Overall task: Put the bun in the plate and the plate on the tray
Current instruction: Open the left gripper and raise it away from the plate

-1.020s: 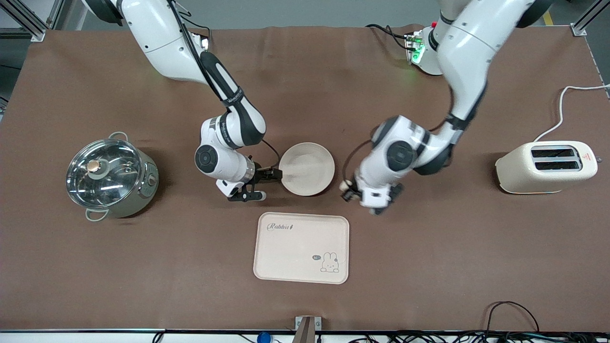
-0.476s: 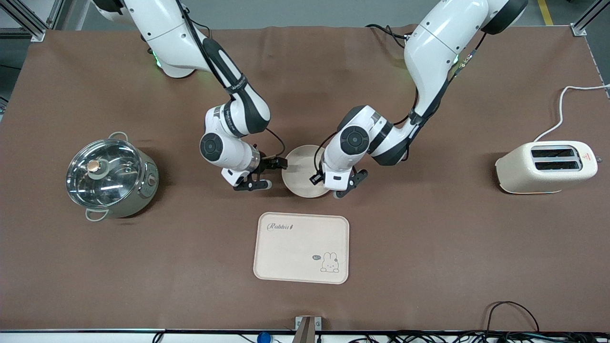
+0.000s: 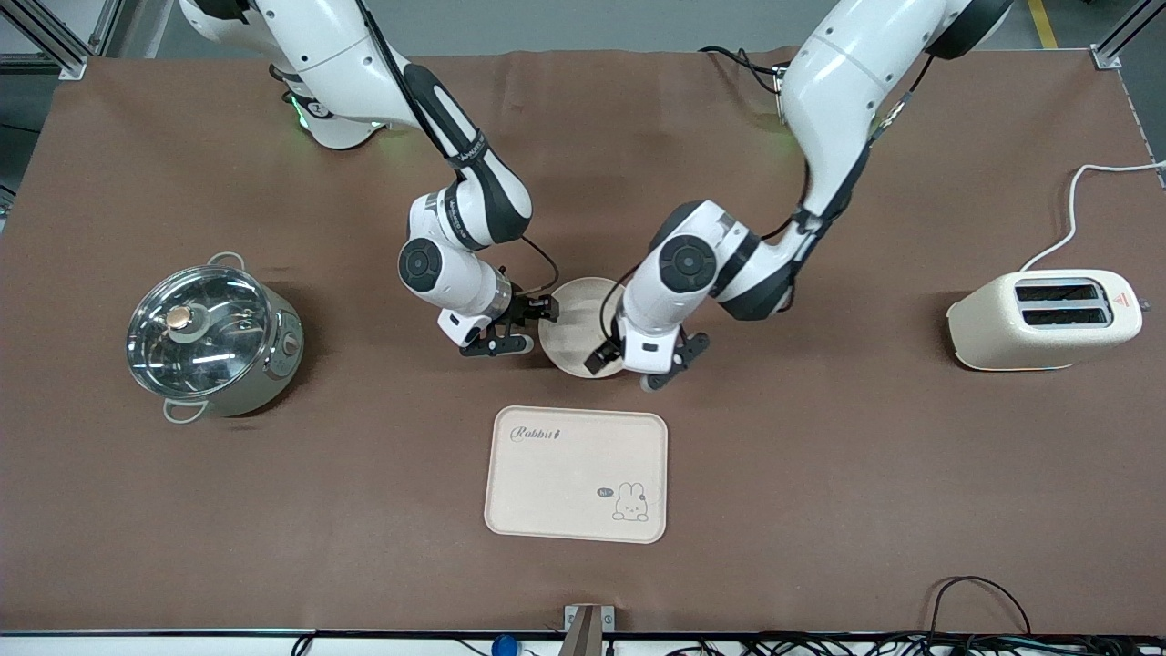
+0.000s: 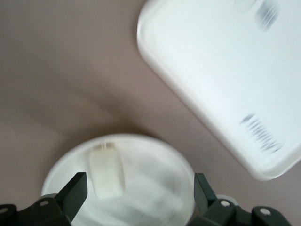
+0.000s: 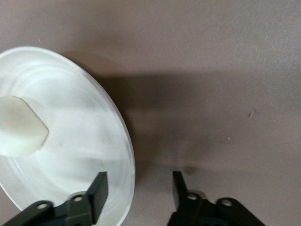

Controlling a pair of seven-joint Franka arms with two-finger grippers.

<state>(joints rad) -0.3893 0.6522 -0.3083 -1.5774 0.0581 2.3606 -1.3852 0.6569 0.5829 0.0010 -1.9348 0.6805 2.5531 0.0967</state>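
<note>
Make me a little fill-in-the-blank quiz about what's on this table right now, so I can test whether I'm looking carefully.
1. The bun lies in the round ____.
2. The plate sits on the table, not yet on the ____ with the rabbit drawing.
3. The left gripper hangs over the plate with its fingers ____.
4. The right gripper has its open fingers astride the plate's ____.

Missing words: plate; tray; open; rim
</note>
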